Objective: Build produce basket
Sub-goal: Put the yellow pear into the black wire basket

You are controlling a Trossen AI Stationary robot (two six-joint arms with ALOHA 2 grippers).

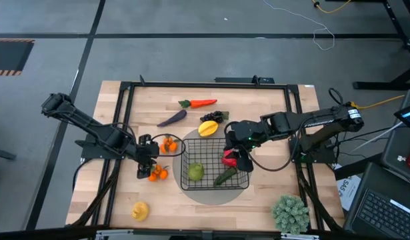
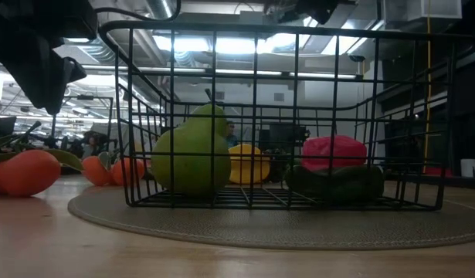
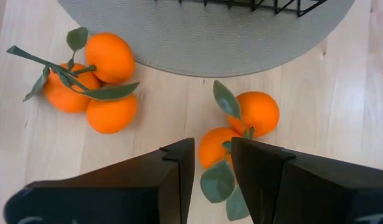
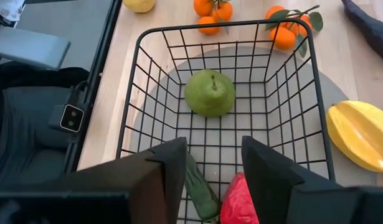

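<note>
The black wire basket stands on a grey round mat and holds a green pear, a red pepper and a green cucumber. My right gripper is open and empty above the basket's right side, over the pepper. My left gripper is open, pointing down, left of the basket. Its fingertips hover above a leafy tangerine bunch. A second tangerine bunch lies on the table beside it. My left gripper has its two fingers well above the bunch. The fingers do not touch it. The bunch lies on the table.
A yellow star fruit lies against the basket's far side. An orange carrot, purple eggplant and dark grapes lie farther back. Another yellow fruit lies near left, a pale-green plant near right.
</note>
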